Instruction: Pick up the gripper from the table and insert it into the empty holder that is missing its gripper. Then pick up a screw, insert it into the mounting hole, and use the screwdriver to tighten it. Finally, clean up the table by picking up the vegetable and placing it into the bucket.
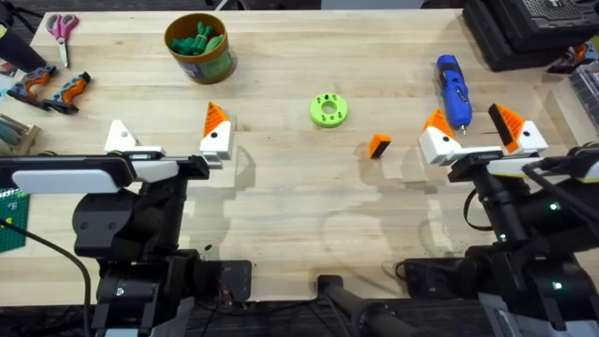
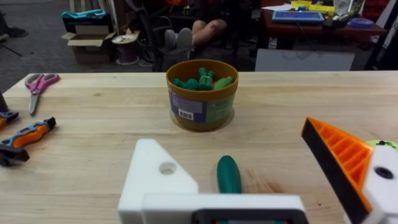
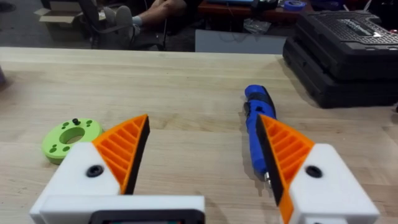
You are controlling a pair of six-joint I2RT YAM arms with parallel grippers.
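Centrally, the orange wedge (image 1: 379, 145) lies on bare table (image 1: 309, 201), wide clearance around; the screwdriver (image 1: 454, 91) at its two o'clock. Left gripper (image 1: 168, 140) and right gripper (image 1: 482, 134) both gape open, holding nothing.

Open tabletop (image 1: 281, 201) between arms; green ring (image 1: 328, 110) stands beyond

Pale wooden table (image 1: 299, 201); tin (image 1: 199, 47) far left; green ring (image 1: 328, 109) centre; orange wedge (image 1: 378, 146) nearby; blue screwdriver (image 1: 454, 89) right; scissors (image 1: 62, 30) far-left corner.
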